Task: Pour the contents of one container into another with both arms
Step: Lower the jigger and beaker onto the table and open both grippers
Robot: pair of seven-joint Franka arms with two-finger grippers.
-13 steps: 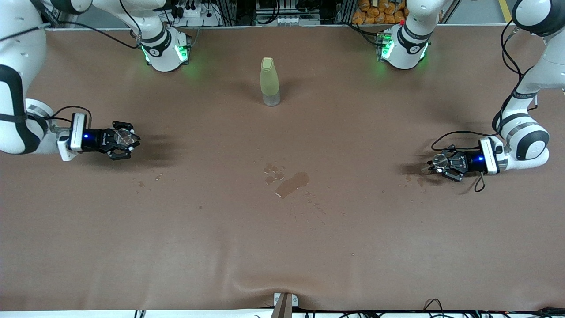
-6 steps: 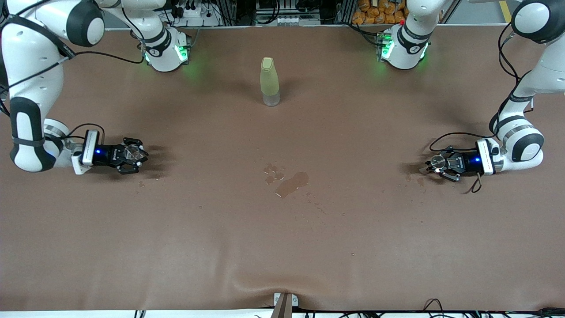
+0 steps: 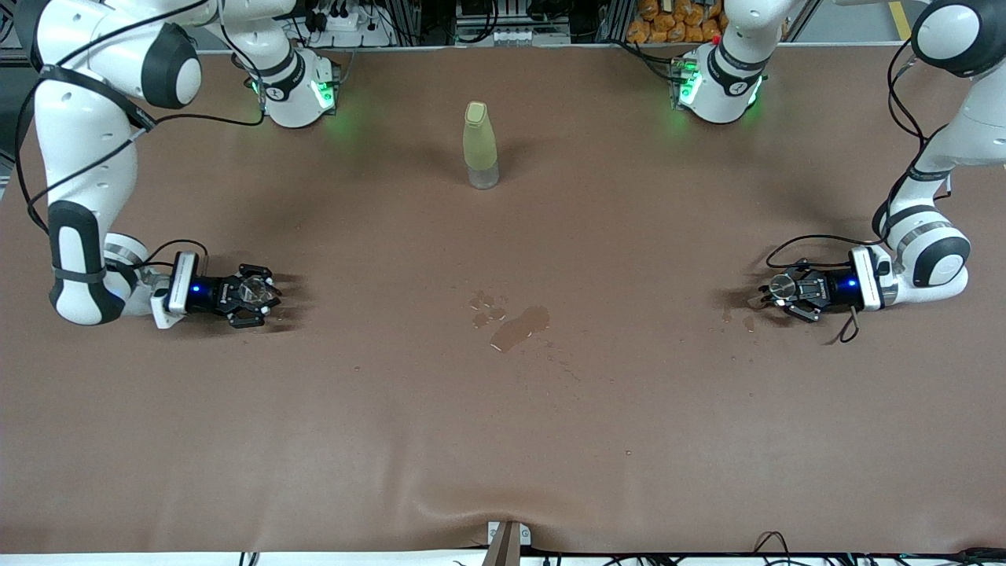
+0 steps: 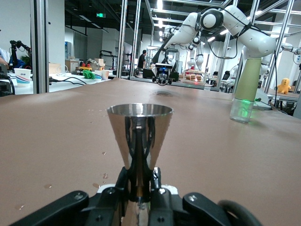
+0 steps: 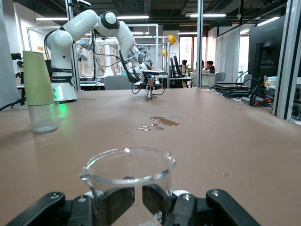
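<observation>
we see the left gripper [image 3: 774,292] low at the left arm's end of the table [image 3: 503,440], its fingers closed around a shiny metal cone cup [image 4: 139,136]. the right gripper [image 3: 259,295], low at the right arm's end, clamps a clear glass beaker [image 5: 127,178]. between them sit a spilled puddle [image 3: 519,328] and, nearer the bases, a pale green bottle [image 3: 479,145].

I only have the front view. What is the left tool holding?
Observer: The left tool is shut on a steel cone cup, mouth up.
Operator: And the right tool?
Observer: The right tool is shut on a glass beaker with a spout on its rim.
Operator: Any liquid in it?
Observer: None shows through the glass in the right wrist view.
</observation>
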